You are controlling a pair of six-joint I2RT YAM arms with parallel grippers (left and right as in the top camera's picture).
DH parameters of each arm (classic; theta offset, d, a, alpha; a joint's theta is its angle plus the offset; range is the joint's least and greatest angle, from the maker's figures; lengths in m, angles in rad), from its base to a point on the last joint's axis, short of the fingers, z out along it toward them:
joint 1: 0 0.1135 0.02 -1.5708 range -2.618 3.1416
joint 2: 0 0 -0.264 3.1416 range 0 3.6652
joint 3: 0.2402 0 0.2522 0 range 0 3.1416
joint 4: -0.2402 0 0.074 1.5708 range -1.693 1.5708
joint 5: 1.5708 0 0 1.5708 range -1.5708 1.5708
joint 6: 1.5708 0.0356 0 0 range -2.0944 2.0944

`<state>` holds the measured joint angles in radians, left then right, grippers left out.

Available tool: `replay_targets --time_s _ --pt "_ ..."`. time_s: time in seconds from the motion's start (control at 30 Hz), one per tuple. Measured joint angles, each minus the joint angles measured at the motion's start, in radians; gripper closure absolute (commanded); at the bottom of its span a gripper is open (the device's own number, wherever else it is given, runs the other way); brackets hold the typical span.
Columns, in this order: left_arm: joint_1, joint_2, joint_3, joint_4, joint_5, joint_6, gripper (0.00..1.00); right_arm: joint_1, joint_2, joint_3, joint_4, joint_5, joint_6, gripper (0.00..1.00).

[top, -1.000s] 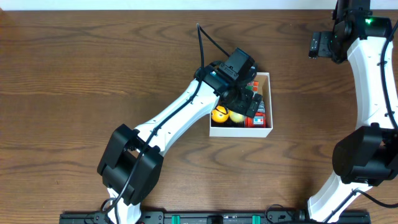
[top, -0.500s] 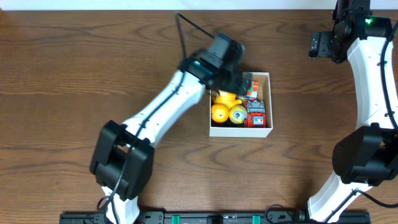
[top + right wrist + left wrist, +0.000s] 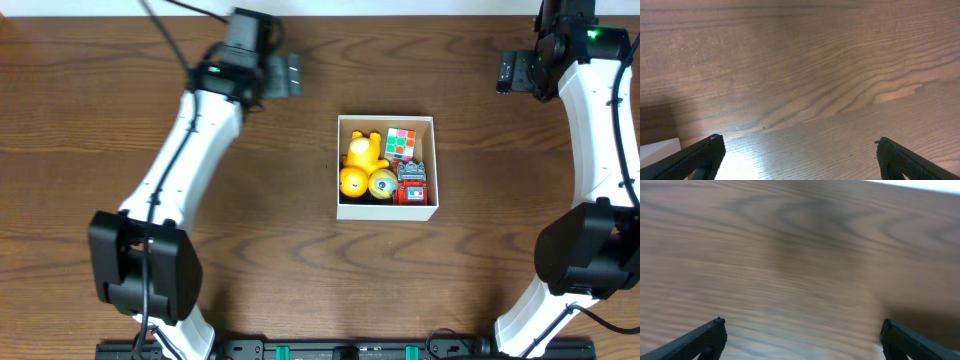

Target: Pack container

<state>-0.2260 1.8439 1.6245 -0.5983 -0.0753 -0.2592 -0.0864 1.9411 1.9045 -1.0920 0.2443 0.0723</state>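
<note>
Overhead, the container (image 3: pixel 387 211) sat on the table (image 3: pixel 100 120) holding toys (image 3: pixel 385 165), with the left end effector (image 3: pixel 290 75) well away to its far-left side and the right end effector (image 3: pixel 506 72) near the far right edge. Left wrist view, though blurred, showed its fingers (image 3: pixel 710 335) spread wide, seemingly empty. Right wrist view showed fingers (image 3: pixel 705 150) likewise spread apart.

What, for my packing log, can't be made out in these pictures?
1. Overhead: the red toy in the container is too small to identify; the toys hide whatever lies beneath.
2. Left wrist: blur smears the table; the bottom edge cuts off the open left gripper.
3. Right wrist: the left edge cuts off a white corner; the bottom edge cuts the open right gripper.
</note>
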Motion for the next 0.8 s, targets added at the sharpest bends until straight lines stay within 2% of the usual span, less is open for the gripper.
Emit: replay_targets --time_s 0.37,0.8 --pt "0.261 0.000 0.000 -0.026 -0.050 -0.003 0.02 0.000 0.000 0.000 0.000 0.000 0.000 0.01" --pt "0.290 0.000 0.000 -0.026 -0.056 -0.003 0.02 0.000 0.000 0.000 0.000 0.000 0.000 0.01"
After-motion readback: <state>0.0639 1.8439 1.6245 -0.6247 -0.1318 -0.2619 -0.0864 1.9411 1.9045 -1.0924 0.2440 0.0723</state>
